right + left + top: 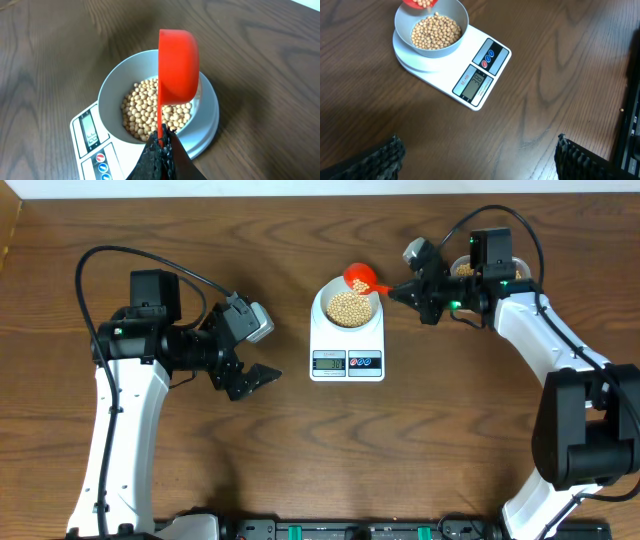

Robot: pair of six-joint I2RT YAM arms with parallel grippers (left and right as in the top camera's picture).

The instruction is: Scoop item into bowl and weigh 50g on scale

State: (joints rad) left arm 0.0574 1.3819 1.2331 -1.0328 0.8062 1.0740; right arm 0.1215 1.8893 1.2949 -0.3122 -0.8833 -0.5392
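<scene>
A white scale [346, 340] [451, 67] [95, 147] sits mid-table, its display facing the near edge. On it stands the pale bowl [347, 305] [431, 27] [114, 92], partly filled with tan beans [347, 307] [435, 31] [150, 107]. My right gripper [396, 290] [161, 142] is shut on the handle of a red scoop [361, 277] [177, 65] [419, 3], tipped on edge over the bowl's far right rim. My left gripper [250, 380] [477, 155] hangs open and empty, left of the scale and well above the table.
A container of beans [470, 268] stands behind my right arm at the back right, mostly hidden. A black strip [330, 530] runs along the table's near edge. Bare wood [430, 430] lies in front of the scale.
</scene>
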